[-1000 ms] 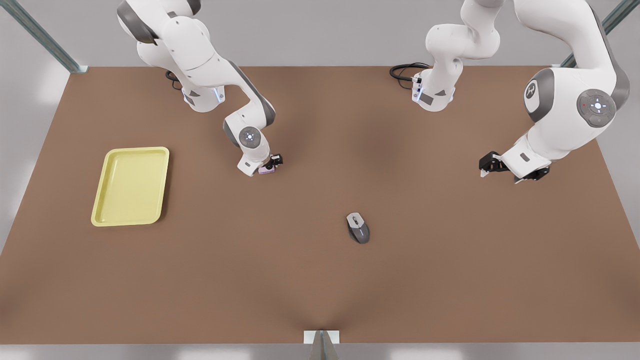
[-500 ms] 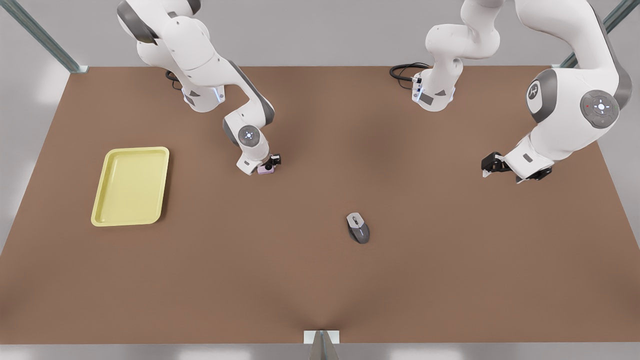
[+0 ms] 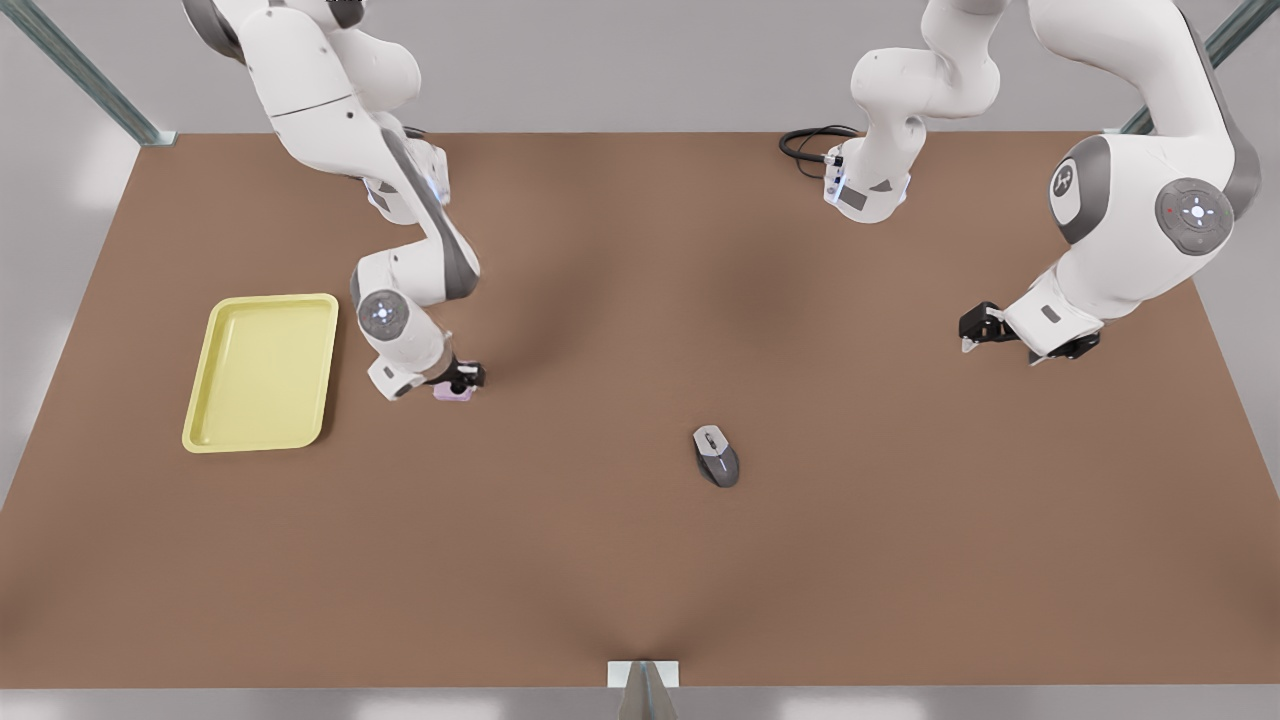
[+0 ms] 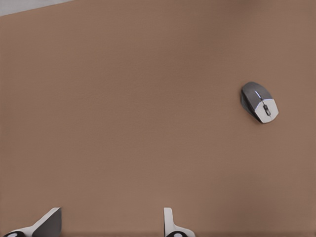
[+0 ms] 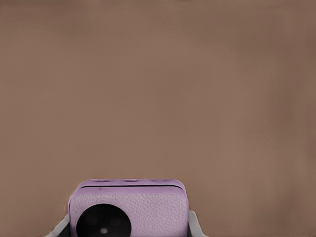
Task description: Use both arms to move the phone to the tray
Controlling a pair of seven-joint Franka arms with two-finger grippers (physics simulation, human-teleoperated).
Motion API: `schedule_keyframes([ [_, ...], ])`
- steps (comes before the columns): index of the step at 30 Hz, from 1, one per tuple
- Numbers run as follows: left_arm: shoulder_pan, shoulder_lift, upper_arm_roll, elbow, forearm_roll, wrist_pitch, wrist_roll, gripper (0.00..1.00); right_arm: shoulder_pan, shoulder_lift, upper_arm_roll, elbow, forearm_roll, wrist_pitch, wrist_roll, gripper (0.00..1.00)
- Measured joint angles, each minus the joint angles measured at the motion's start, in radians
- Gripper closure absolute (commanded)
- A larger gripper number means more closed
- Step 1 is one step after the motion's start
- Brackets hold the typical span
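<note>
Grey mouse (image 3: 716, 456) sits mid-bench, well clear of the tray (image 3: 262, 372) at the front view's left edge. Phone (image 3: 452, 392) is pale lilac w/ a black round circle on its face, clamped in right gripper (image 3: 462, 380) just beside the tray. Left gripper (image 3: 978, 330) waits near the opposite edge, fingers (image 4: 170, 224) apart, holding nothing.

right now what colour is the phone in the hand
Pale lilac-pink phone with a black circle; clearest in the right wrist view.
</note>
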Motion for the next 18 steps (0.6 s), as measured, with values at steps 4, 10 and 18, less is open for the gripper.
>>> schedule_keyframes([
  [4, 0.001, 0.000, 0.000, 0.002, 0.000, -0.001, -0.001, 0.00, -0.098, -0.067, -0.131, -0.029, -0.004, -0.088, -0.140, 0.26],
  [10, 0.019, 0.014, -0.033, 0.037, -0.003, 0.002, -0.005, 0.00, -0.427, -0.059, -0.144, -0.056, -0.069, -0.128, -0.391, 0.26],
  [18, -0.022, 0.031, -0.049, 0.056, 0.001, 0.000, -0.012, 0.00, -0.517, 0.047, -0.140, 0.092, -0.127, -0.121, -0.677, 0.00],
])
